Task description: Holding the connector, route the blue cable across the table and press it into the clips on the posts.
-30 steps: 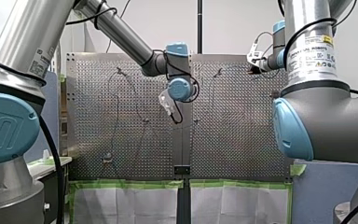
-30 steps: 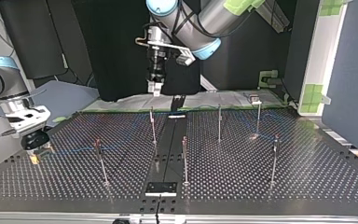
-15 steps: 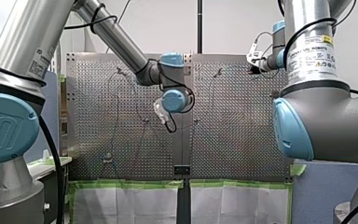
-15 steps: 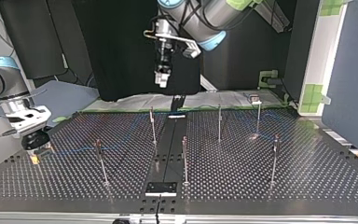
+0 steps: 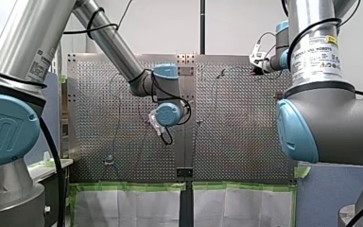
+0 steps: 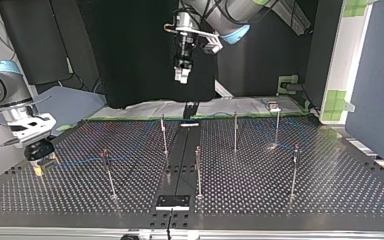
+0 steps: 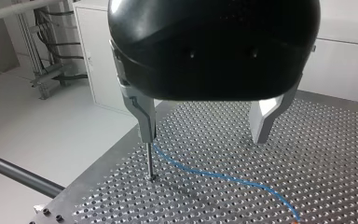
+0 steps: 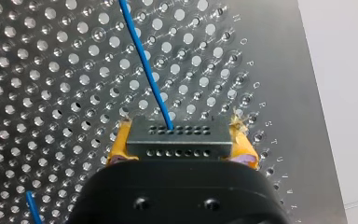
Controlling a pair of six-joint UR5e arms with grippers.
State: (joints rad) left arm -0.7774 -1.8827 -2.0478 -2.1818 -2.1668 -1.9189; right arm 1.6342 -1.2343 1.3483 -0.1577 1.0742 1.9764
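Note:
My right gripper (image 8: 177, 136) is shut on the dark grey connector (image 8: 177, 140), with a yellow pad on each side of it. The blue cable (image 8: 144, 60) leaves the connector and runs over the perforated table (image 8: 51, 93). In the top view my right gripper (image 6: 39, 164) sits low at the table's left edge, and the cable (image 6: 80, 161) trails faintly toward the posts (image 6: 108, 172). My left gripper (image 6: 181, 76) hangs high above the table's far side, open and empty. In the left wrist view its metal fingers (image 7: 144, 116) stand wide apart above a post (image 7: 149, 161) and the cable (image 7: 214, 175).
Several thin posts (image 6: 198, 170) stand across the perforated table (image 6: 330, 200). A black strip with a small plate (image 6: 173, 201) runs down its middle. Green tape and pale sheets (image 5: 132, 208) line the near edge in the front view.
My left arm has drawn back and drifted toward the top view's right; in the front view it moved left and lower. My right gripper has stayed put with the connector.

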